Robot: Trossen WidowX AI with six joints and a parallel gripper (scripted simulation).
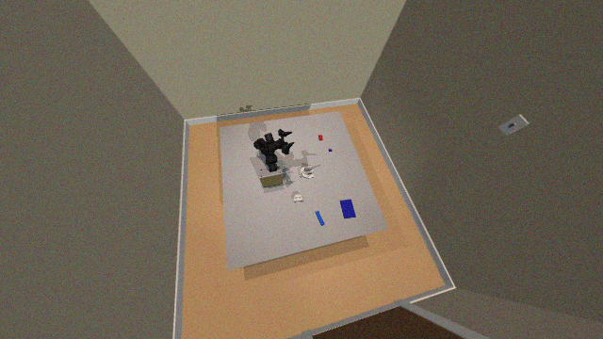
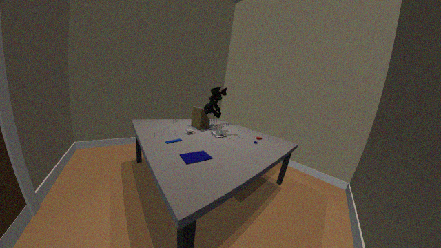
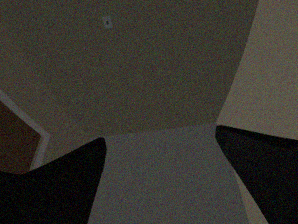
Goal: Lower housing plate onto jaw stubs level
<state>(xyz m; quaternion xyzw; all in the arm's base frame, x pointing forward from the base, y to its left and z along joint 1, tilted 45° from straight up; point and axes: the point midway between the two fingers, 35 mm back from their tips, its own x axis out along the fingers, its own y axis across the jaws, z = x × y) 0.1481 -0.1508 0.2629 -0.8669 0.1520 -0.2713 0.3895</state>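
The wide space between the open gripper's fingertips has nothing in it. A tall block blocks low passage beside the arm; the other pieces lie low, with bare tabletop between the blue pad and the red piece.

Blue mat; black arm; grey tabletop.

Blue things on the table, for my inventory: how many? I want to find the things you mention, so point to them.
3: from above, a dark rectangle (image 1: pixel 348 209) (image 2: pixel 196 157) lower right, a bright strip (image 1: pixel 319 218) (image 2: pixel 173 141) to its left, a tiny piece (image 1: pixel 330 150) (image 2: pixel 255 142) by the red piece (image 1: pixel 320 137) (image 2: pixel 258 138); the arm (image 1: pixel 270 150) (image 2: pixel 214 103) could hide more.
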